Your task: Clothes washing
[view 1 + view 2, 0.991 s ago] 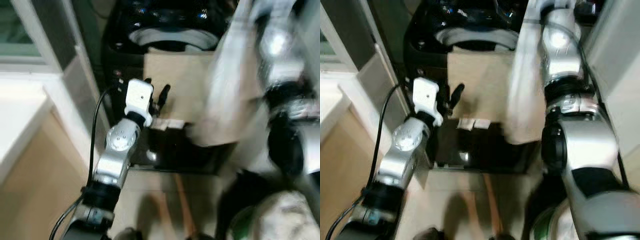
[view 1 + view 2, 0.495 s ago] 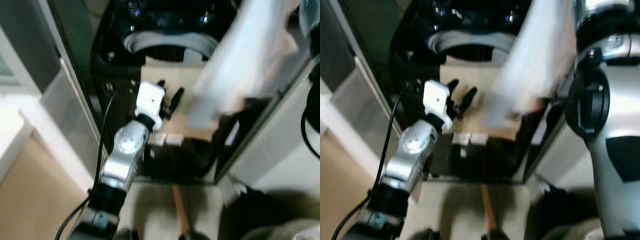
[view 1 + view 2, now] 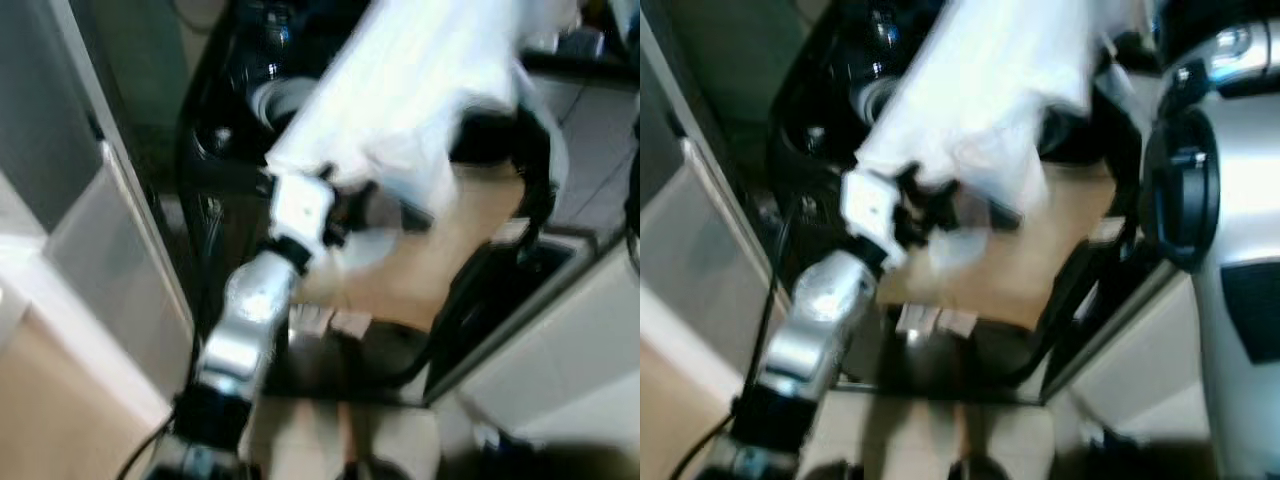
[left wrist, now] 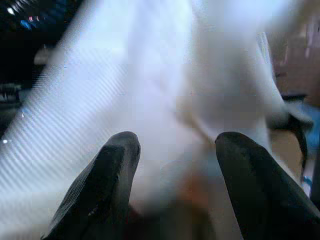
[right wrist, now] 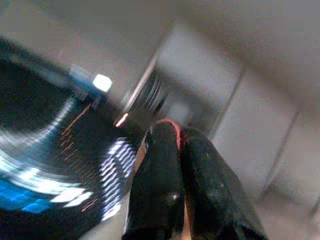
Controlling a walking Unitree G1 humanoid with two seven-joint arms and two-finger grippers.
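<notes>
I had the left gripper (image 4: 172, 150) raised in front of me with its two black fingers (image 4: 117, 165) spread wide and nothing between them; the white garment (image 3: 420, 90) hung just beyond their tips, blurred, draping from above on the right down across the machine's mouth. The right gripper (image 5: 175, 165) showed its fingers pressed together with a thin red edge at their tips; whether cloth was pinched there I could not tell from that view, though I judged the garment hung from that arm, since it trailed down from the upper right. The step in hand, as I read it, was feeding the garment into the washing machine (image 3: 240, 110); to do it well I would bring the open left fingers onto the hanging hem, close on it, and guide the loose end toward the drum opening (image 3: 275, 95) so nothing draped outside the rim.

Just below the left gripper lay a tan panel (image 3: 1020, 260) leaning over the machine's front, with two small pale tags (image 3: 330, 322) under its lower edge; I judged the cloth could snag there. A black cable (image 3: 1080, 280) ran beside the panel on the gripper's right. Left of the arm stood a grey partition (image 3: 110, 250); farther back, the machine's dark glossy top.
</notes>
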